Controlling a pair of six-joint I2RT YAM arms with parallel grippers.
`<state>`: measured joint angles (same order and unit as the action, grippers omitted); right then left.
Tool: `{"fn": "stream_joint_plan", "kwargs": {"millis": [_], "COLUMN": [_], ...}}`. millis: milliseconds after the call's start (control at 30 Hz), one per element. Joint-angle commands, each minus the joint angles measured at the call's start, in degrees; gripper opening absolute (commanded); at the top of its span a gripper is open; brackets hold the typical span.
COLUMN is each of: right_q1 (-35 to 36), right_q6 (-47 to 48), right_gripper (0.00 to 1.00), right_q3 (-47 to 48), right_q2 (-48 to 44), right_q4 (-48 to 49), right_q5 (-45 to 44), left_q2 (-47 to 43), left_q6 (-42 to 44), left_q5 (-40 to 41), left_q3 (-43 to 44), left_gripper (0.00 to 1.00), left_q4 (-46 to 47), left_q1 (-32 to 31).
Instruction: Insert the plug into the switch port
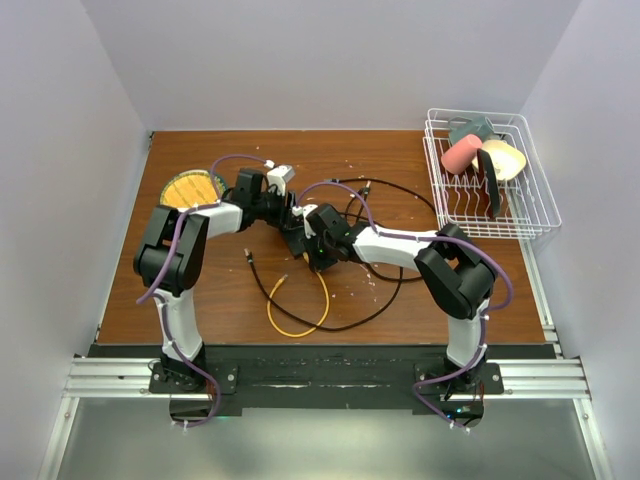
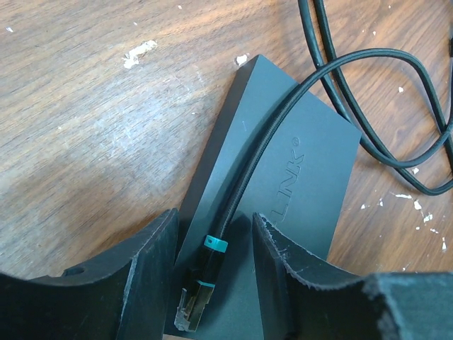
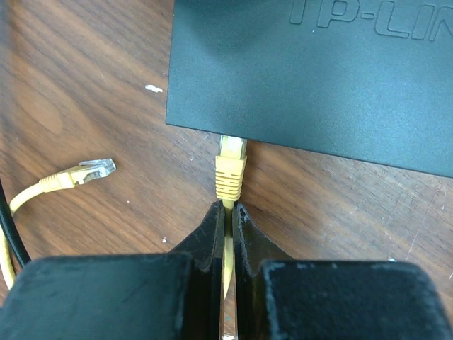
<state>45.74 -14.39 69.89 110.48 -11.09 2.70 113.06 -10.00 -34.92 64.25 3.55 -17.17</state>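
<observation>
The job looks near its end but is not proven done. The right gripper is clamped tight on the yellow cable just behind the yellow plug. The plug's clear nose meets the near edge of the switch. The switch port itself is hidden under that edge, so I cannot tell whether the plug has latched. The ribbed boot shows fully outside, but the plug may already be fully in.

The left gripper has its fingers apart over the switch. I cannot tell whether they touch it. A black cable lies loose between them.

The switch is a flat, matte dark-grey box with sharp corners and raised lettering. The black cable is braided, with a teal collar. The surface is scuffed brown wood grain flecked with white. The yellow cable's spare plug lies to the left.
</observation>
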Motion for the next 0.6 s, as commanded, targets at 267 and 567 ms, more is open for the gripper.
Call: {"fn": "stream_joint_plan", "kwargs": {"millis": [267, 567], "right_q1": [-3.5, -3.5], "right_q6": [-1.2, -1.5], "right_gripper": [0.0, 0.0], "right_q3": [6.7, 9.7], "right_q2": [1.8, 4.6], "right_q4": [35.9, 38.2], "right_q5": [-19.4, -15.9], "left_q2": [0.1, 0.3], "left_q6": [-6.7, -6.4], "left_q5": [-18.3, -19.3], "left_q3": [-10.8, -11.3], "left_gripper": [0.49, 0.49], "left_q4": [-23.6, -23.7], "left_q1": [-7.8, -8.4]}}
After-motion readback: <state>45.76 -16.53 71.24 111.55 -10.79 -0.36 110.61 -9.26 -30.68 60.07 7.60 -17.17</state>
